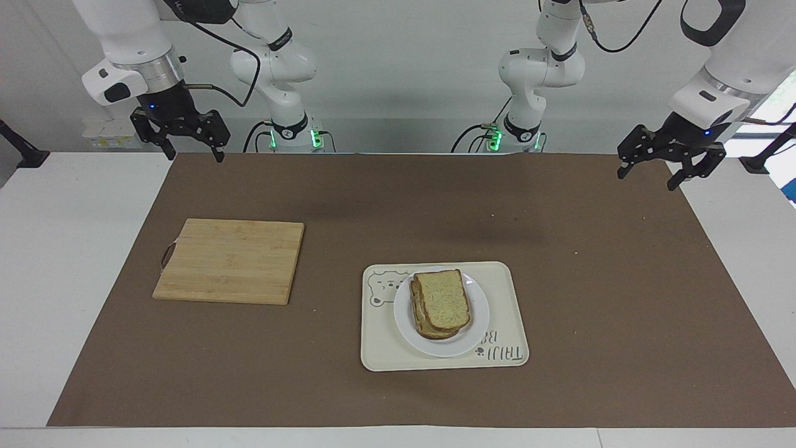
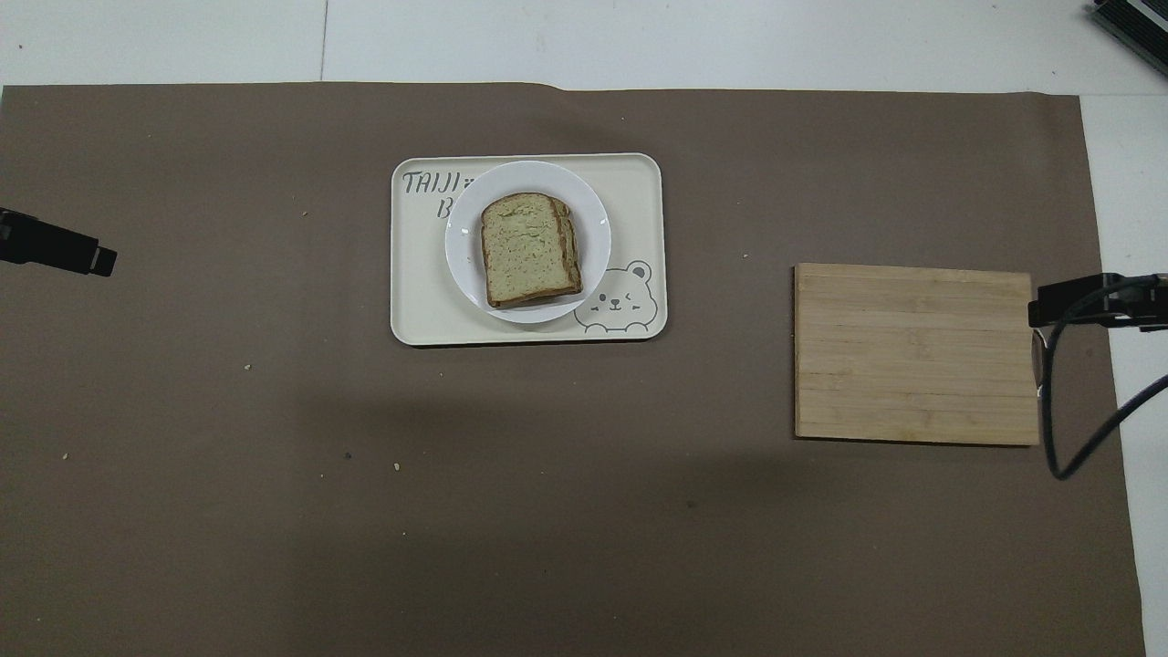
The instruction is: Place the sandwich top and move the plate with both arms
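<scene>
Pincers first: the left gripper point(image 1: 670, 163) hangs raised over the mat's edge at the left arm's end of the table, its fingers spread apart and holding nothing; the right gripper point(image 1: 180, 138) hangs likewise over the mat's corner at the right arm's end, fingers apart and empty. Neither touches anything; both arms are well apart from the food. In the facing view, taking the tray point(image 1: 510, 280) as the clock's centre, the left gripper sits at about two o'clock and the right gripper at about ten; the cutting board point(image 1: 230, 260) lies bare at nine. The sandwich top point(image 1: 441, 300) already rests on the stacked slices beneath it, the whole sandwich on the plate point(image 1: 476, 323), and the plate on the tray, toward its twelve o'clock edge in the overhead view. Judging from this, the placing step looks done and the plate also sits where it seems meant to; if a move remains, it calls for both grippers to descend to opposite rims and lift level together.
</scene>
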`<state>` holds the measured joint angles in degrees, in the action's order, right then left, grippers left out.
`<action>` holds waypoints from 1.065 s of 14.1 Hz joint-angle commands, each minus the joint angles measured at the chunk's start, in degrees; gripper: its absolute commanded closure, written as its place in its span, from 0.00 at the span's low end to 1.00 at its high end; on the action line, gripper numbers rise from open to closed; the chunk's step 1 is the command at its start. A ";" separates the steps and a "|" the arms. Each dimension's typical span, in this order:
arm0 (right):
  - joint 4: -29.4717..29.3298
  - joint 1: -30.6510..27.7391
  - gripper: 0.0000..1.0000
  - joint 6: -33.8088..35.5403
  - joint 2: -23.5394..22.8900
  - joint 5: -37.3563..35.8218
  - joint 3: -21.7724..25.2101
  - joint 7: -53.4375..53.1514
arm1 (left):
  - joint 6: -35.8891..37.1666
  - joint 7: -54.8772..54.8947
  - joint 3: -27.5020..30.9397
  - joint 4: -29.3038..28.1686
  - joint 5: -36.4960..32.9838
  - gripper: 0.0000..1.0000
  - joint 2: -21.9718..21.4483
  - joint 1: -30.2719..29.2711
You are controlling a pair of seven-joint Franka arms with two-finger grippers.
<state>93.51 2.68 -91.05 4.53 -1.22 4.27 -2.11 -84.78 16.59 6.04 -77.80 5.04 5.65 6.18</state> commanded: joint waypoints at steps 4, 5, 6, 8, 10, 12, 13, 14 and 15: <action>0.71 0.05 0.00 -0.18 0.65 0.26 0.21 0.88 | 4.88 -7.35 -0.59 1.51 -3.80 0.00 -5.56 0.23; 0.71 0.05 0.00 -0.18 0.65 0.26 0.21 0.88 | 5.06 -7.88 -0.59 1.42 -3.72 0.00 -5.65 0.32; 0.71 0.05 0.00 -0.18 0.65 0.26 0.21 0.88 | 5.84 -7.89 -0.51 1.34 -3.72 0.00 -5.74 0.32; 0.71 0.05 0.00 -0.18 0.65 0.26 0.21 0.88 | 6.99 -7.80 -0.33 1.34 -3.37 0.00 -5.74 0.32; 0.71 0.05 0.00 -0.18 0.65 0.34 0.21 0.88 | 6.65 -7.80 0.02 1.25 -3.02 0.00 -5.74 0.15; 0.71 0.05 0.00 -0.18 0.65 0.34 0.21 0.88 | 5.50 -7.89 0.02 1.25 -3.10 0.00 -5.65 -0.47; 0.71 0.05 0.00 -0.18 0.65 0.26 0.21 0.88 | 5.59 -8.32 -0.24 1.25 -3.36 0.00 -5.56 -0.38; 0.71 0.05 0.00 -0.18 0.65 0.26 0.21 0.88 | 6.11 -8.68 -0.24 1.25 -3.45 0.00 -5.48 -0.30; 0.71 0.05 0.00 -0.18 0.65 0.26 0.21 0.88 | 6.46 -8.77 -0.33 1.25 -3.72 0.00 -5.65 -0.03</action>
<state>93.51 2.68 -91.05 4.53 -1.22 4.27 -2.11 -78.77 8.80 6.13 -76.23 2.77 0.27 6.11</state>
